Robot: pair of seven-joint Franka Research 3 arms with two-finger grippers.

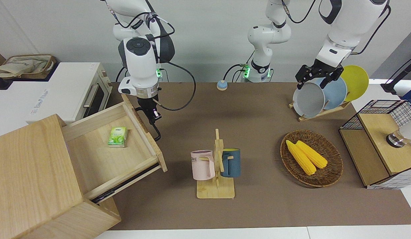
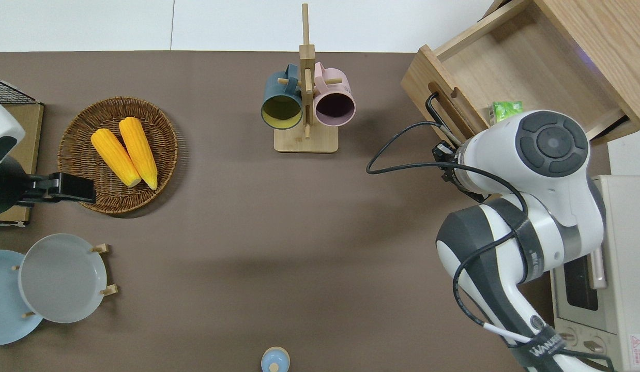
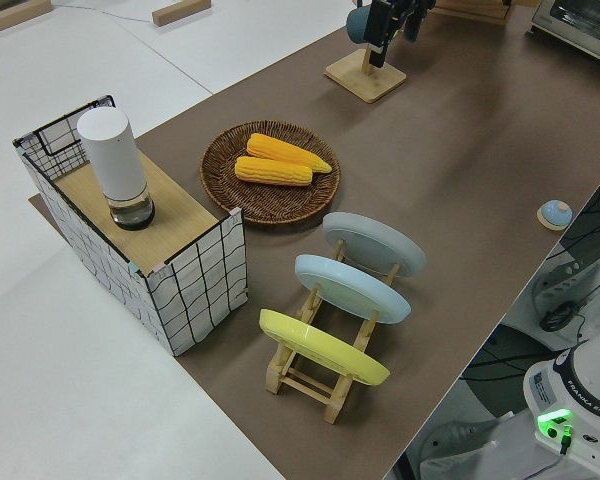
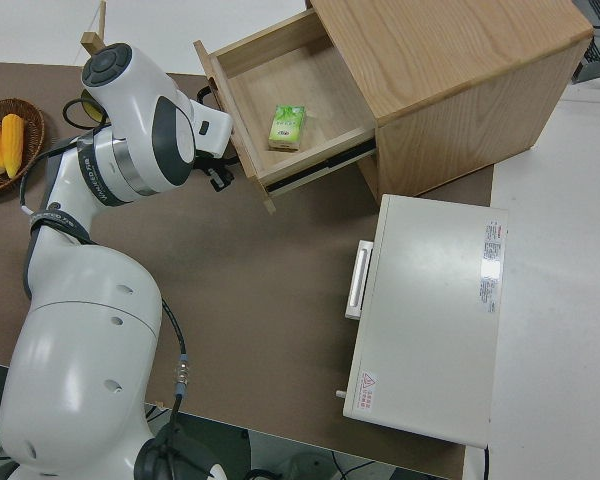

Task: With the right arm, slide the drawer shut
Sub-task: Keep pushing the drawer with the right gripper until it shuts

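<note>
The pale-wood drawer [image 1: 106,159] stands partly pulled out of the big cabinet [image 1: 29,172], with its black loop handle [image 1: 157,131] on the front panel. It also shows in the overhead view [image 2: 506,67] and the right side view [image 4: 300,80]. A green pack [image 1: 118,136] lies inside it. My right gripper [image 1: 154,115] is shut and rests against the drawer's handle [image 2: 432,106], at the end nearer to the robots; it also shows in the overhead view [image 2: 440,153]. My left arm is parked, its gripper [image 1: 311,83] open.
A white toaster oven [image 1: 76,89] stands beside the cabinet, nearer to the robots. A mug rack [image 1: 215,166] with two mugs stands mid-table. A basket of corn [image 1: 311,157], a plate rack [image 1: 321,93] and a wire-mesh box [image 1: 381,142] stand toward the left arm's end.
</note>
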